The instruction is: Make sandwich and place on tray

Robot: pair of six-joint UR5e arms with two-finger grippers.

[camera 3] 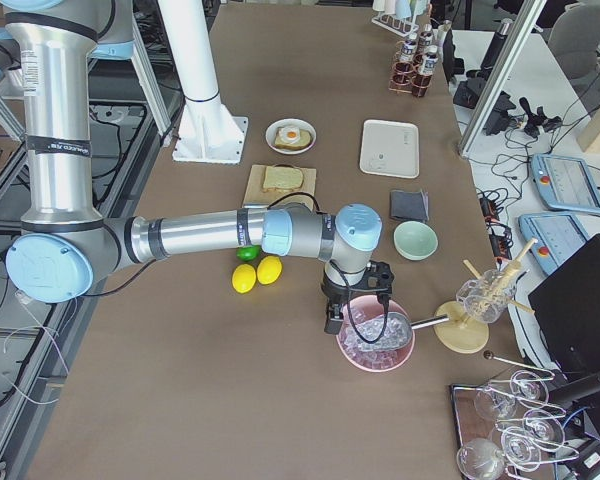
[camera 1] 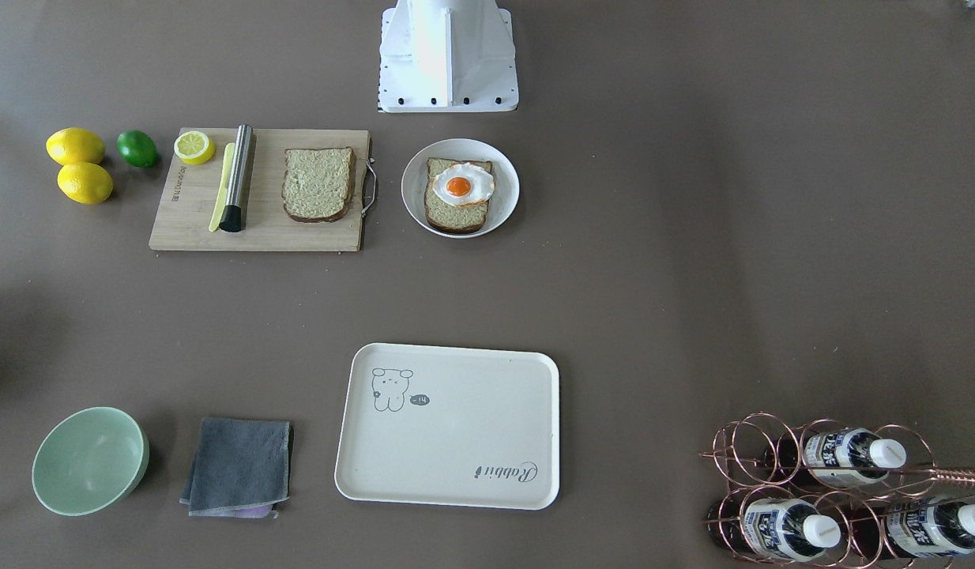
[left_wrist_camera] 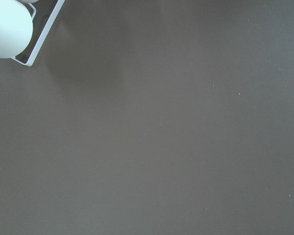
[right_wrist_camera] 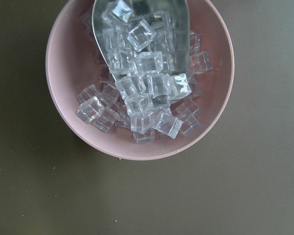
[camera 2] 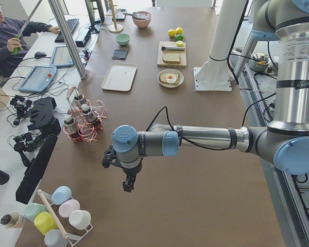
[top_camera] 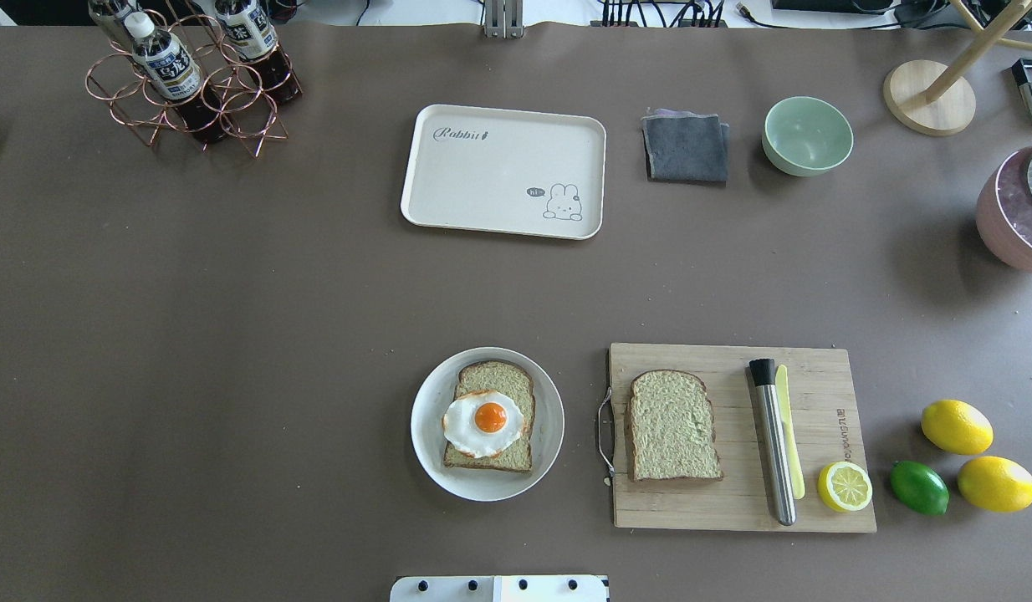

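Bread slice (top_camera: 495, 376), greenish-tan, topped with fried egg (top_camera: 482, 422), on round white plate (top_camera: 428, 443), lower centre of overhead view. Second slice (top_camera: 673, 426) on wooden cutting board (top_camera: 733, 502) to its right. Cream plastic tray (top_camera: 503, 171) upper centre. Left gripper (camera 2: 127, 182), right gripper (camera 3: 332, 318): opening cannot tell.

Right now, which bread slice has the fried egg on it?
The bread slice on the white plate: the fried egg lies on it. The other slice lies bare on the wooden cutting board.
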